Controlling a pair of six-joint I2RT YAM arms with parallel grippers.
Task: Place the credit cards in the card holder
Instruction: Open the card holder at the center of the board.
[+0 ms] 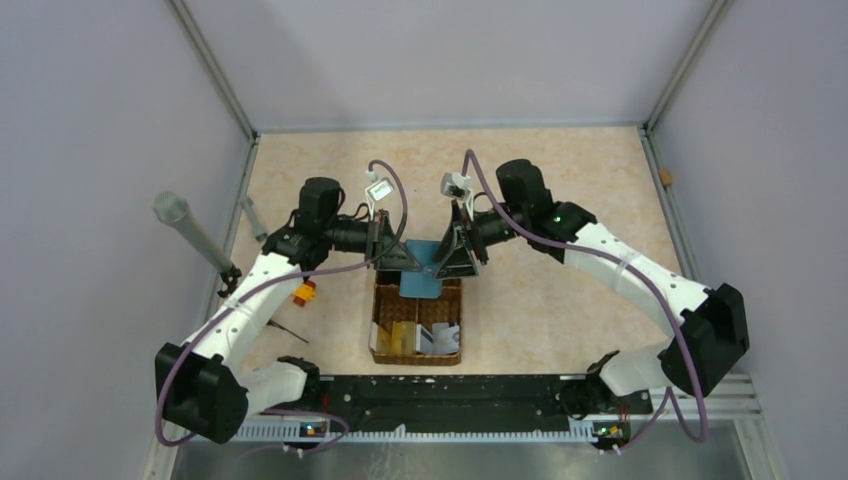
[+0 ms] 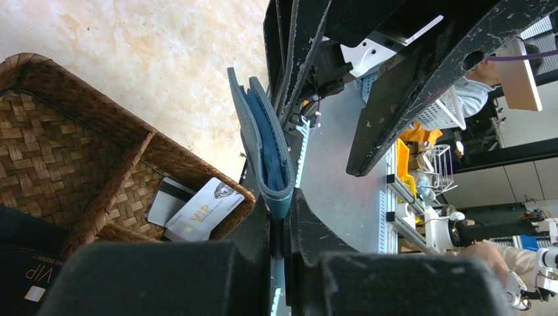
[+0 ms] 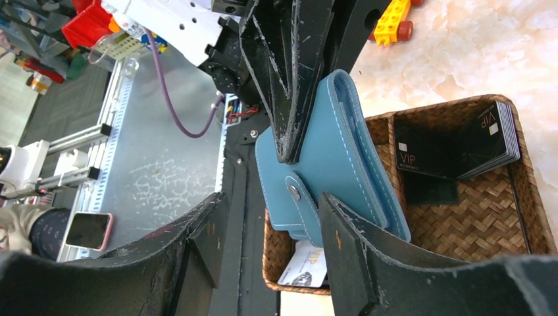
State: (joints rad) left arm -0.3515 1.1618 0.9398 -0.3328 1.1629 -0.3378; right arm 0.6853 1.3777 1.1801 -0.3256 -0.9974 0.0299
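The card holder (image 3: 332, 148) hangs in the air above the far end of the wicker basket (image 1: 418, 358), at the centre of the table between the two arms. The left gripper (image 2: 281, 201) is clamped tight on one edge of it. Seen edge-on from that wrist, the two leaves stand slightly parted and show the lighter blue lining. The right gripper (image 3: 273, 201) faces the holder from the right with its jaws part-way apart. They straddle the stud strap (image 3: 294, 192), one finger against the teal face and the other clear of it, so there is no grip on that side. The credit cards (image 1: 440, 338) lie in the basket: gold and white ones in the two near compartments, a dark stack (image 3: 460, 148) in the far one. No card is visible in the holder. Judged progress: early. The holder is up and presented, but opening it, picking each card and inserting it are all left to do.
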